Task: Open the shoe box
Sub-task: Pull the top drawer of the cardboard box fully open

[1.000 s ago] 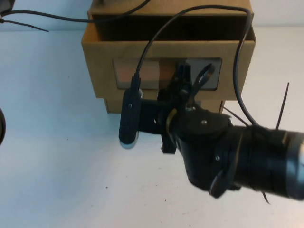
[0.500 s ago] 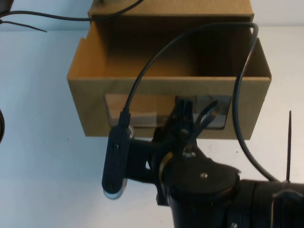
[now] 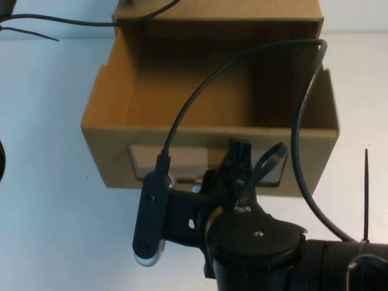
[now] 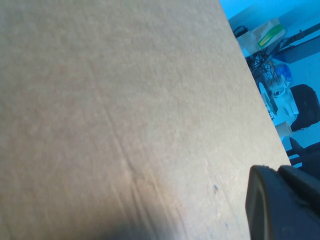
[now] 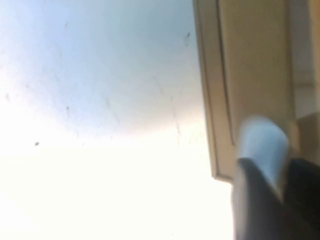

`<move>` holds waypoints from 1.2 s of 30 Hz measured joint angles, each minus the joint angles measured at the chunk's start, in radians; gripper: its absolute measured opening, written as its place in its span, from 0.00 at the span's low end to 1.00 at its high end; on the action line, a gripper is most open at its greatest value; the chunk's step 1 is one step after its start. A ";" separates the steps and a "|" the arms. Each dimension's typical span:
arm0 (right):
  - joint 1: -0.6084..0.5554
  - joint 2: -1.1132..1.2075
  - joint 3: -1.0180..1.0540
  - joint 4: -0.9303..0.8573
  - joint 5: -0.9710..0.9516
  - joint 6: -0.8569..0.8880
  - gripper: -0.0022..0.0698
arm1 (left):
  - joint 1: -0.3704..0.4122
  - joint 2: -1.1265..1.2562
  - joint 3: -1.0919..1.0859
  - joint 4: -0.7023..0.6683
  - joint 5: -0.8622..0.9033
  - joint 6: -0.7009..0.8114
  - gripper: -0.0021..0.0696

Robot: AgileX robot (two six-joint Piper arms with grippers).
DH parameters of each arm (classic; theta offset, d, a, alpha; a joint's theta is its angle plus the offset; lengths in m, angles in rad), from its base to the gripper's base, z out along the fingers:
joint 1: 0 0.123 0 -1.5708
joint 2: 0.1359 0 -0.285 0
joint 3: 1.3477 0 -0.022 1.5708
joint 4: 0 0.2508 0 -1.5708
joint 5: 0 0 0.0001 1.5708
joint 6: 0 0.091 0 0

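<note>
The cardboard shoe box [image 3: 218, 9] stands at the far middle of the table. Its drawer [image 3: 109, 157] is slid out toward me, and the inside looks bare. My right gripper [image 3: 254, 160] is at the drawer's front wall, by the clear window [image 3: 182, 159]. Its fingers are closed on the drawer's white pull tab. In the right wrist view, the gripper [image 5: 280, 200] has the white pull tab between its fingers. Plain cardboard [image 4: 125, 110] fills the left wrist view, with my left gripper [image 4: 285, 200] close against it.
The white table [image 3: 42, 121] lies on both sides of the box. My right arm's black cable [image 3: 200, 91] loops over the drawer. A black cable tie [image 3: 365, 182] sticks up at the right. Another cable [image 3: 60, 23] crosses the far left.
The drawer has slid far out of the box toward me, drawn by my right gripper. The gripper has backed toward the near edge.
</note>
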 joint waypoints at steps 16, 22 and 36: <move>0.101 -0.159 -0.090 0.295 0.165 -0.108 0.45 | 0.001 0.000 -0.016 -0.004 0.004 0.000 0.02; 0.138 -0.238 -0.219 0.475 0.190 -0.146 0.38 | 0.006 0.006 -0.099 0.071 0.012 -0.002 0.02; 0.018 -0.418 -0.302 0.129 0.206 0.035 0.03 | 0.015 -0.286 -0.212 0.215 0.029 0.109 0.02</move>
